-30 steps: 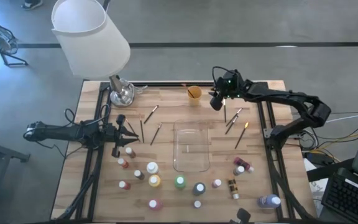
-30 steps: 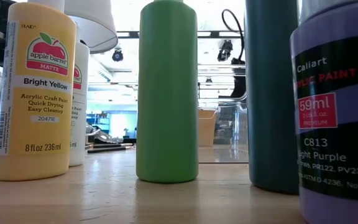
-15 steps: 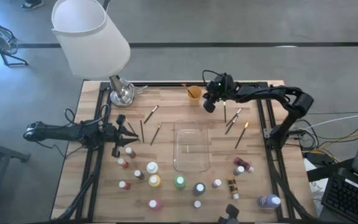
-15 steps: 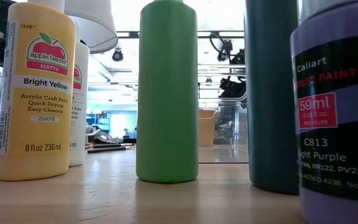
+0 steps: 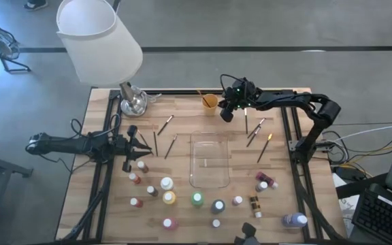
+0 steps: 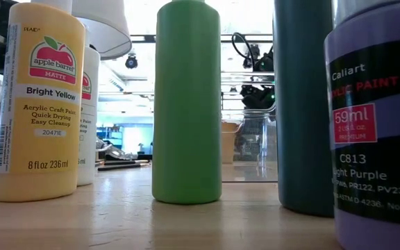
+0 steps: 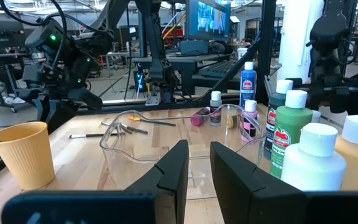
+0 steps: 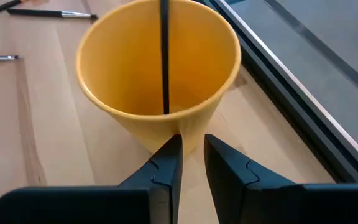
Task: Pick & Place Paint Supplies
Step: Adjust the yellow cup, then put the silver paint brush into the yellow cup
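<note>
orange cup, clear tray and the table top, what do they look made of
Orange cup: looks like matte plastic or coated paper, with thin, smooth, unglossy walls; a dark brush handle stands inside.
Clear tray: transparent, glossy, probably plastic; the table shows through it and its rim catches highlights.
Table top: light wood planks with visible grain and seams, satin finish.

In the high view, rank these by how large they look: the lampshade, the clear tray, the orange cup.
1. Lampshade, clearly largest, though it stands nearer the camera, which inflates it.
2. Clear tray.
3. Orange cup, smallest.
</note>
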You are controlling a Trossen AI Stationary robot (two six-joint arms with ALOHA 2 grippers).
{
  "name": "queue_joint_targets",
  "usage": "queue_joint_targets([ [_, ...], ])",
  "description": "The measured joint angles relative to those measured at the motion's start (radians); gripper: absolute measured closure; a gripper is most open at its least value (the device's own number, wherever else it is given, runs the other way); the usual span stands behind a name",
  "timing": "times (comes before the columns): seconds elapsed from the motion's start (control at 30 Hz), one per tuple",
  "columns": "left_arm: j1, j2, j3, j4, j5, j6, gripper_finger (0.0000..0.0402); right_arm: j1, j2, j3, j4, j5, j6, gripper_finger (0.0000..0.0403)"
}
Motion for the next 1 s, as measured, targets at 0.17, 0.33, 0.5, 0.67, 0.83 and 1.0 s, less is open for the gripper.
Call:
queue_joint_targets([
  [0.17, 0.0, 0.0, 0.0, 0.0, 0.0, 0.0, 0.0328, 0.001, 0.0, 0.001, -0.01, 0.005, 0.0, 0.0352],
  [0.33, 0.0, 0.0, 0.0, 0.0, 0.0, 0.0, 0.0328, -0.016, -0.023, 0.001, -0.098, 0.099, 0.019, 0.0357],
  [0.5, 0.0, 0.0, 0.0, 0.0, 0.0, 0.0, 0.0328, -0.058, -0.07, 0.001, -0.239, 0.146, 0.22, 0.0352],
  [0.67, 0.0, 0.0, 0.0, 0.0, 0.0, 0.0, 0.0328, -0.094, -0.09, 0.001, -0.38, 0.174, 0.386, 0.0325],
  [0.83, 0.0, 0.0, 0.0, 0.0, 0.0, 0.0, 0.0328, -0.113, -0.075, 0.0, -0.463, 0.208, 0.474, 0.0288],
  [1.0, 0.0, 0.0, 0.0, 0.0, 0.0, 0.0, 0.0328, -0.113, -0.072, 0.0, -0.483, 0.281, 0.528, 0.0254],
])
